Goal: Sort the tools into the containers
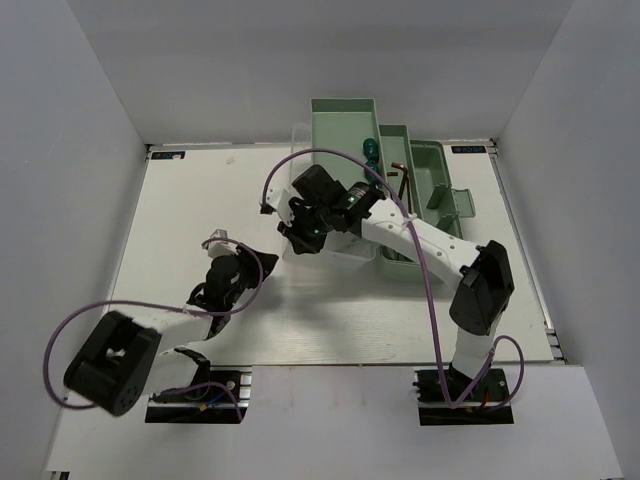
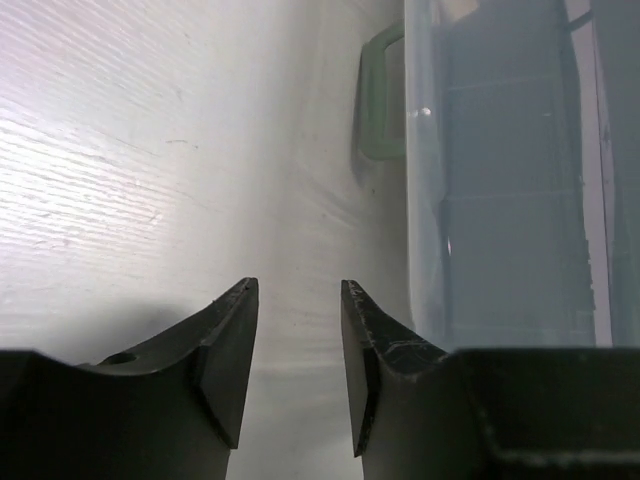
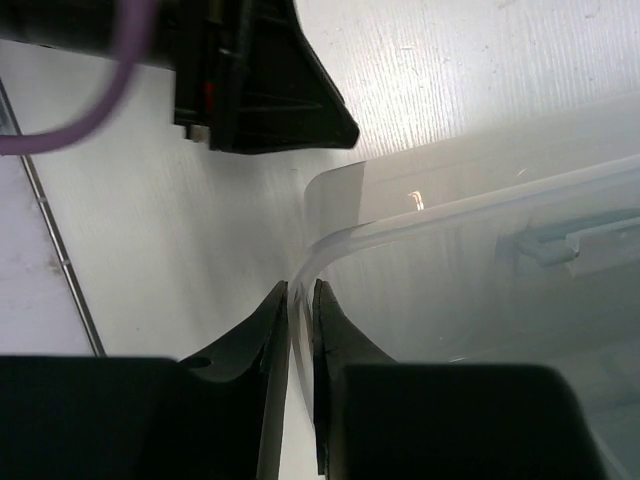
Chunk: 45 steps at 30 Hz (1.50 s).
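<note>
The pale mint-green toolbox (image 1: 345,125) stands at the back right with its trays fanned out. A green-handled screwdriver (image 1: 371,152) and a dark thin tool (image 1: 403,182) lie in its trays; the other tools are hidden. My right gripper (image 1: 300,236) is shut on the rim of the translucent lid (image 3: 480,260), and its fingers (image 3: 300,290) pinch the curved edge. My left gripper (image 2: 298,290) is open and empty above the bare table, left of the lid (image 2: 500,180) and its green handle (image 2: 372,100). In the top view the left gripper (image 1: 225,252) sits left of the right one.
White walls close in the table (image 1: 200,200) at the back and both sides. The left arm's dark wrist (image 3: 260,80) with its purple cable shows close in front of the right gripper. A metal strip (image 1: 540,300) runs along the table's right edge.
</note>
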Each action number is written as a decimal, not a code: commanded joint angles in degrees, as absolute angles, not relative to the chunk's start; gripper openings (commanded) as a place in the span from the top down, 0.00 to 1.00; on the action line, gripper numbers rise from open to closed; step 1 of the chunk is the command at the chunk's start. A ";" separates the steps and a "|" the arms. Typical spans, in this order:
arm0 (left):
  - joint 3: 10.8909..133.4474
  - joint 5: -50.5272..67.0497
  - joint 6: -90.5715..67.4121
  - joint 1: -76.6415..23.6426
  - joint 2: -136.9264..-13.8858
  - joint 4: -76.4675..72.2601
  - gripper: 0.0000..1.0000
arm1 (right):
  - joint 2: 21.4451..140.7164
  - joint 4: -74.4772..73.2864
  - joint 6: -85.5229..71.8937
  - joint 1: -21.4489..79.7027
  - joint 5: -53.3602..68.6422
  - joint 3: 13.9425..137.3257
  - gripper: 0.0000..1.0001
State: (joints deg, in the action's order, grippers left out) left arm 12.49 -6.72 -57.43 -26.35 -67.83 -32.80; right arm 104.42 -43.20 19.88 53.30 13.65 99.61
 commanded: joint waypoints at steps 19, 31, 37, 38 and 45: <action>33.05 16.96 -67.24 -24.52 -109.77 -76.38 0.59 | 96.76 -44.99 16.87 51.77 27.43 94.75 0.81; 31.99 17.49 -72.33 -23.99 -115.66 -84.81 0.59 | 102.75 -48.78 20.30 52.91 10.20 96.42 0.20; 31.99 17.49 -72.33 -23.99 -116.81 -84.81 0.59 | 102.04 -46.67 29.60 54.23 8.88 95.45 0.09; 32.51 17.49 -72.33 -23.99 -116.81 -84.81 0.59 | 102.22 -47.37 33.62 54.40 9.49 95.54 0.09; 32.52 18.02 -72.33 -23.99 -116.81 -84.29 0.59 | 101.61 -52.29 59.92 54.76 14.14 93.71 0.09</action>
State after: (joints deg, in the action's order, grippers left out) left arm 30.87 16.01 -71.64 -23.73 -117.56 -73.43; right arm 103.18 -51.66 44.58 54.78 11.05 94.52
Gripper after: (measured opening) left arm 0.408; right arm 0.907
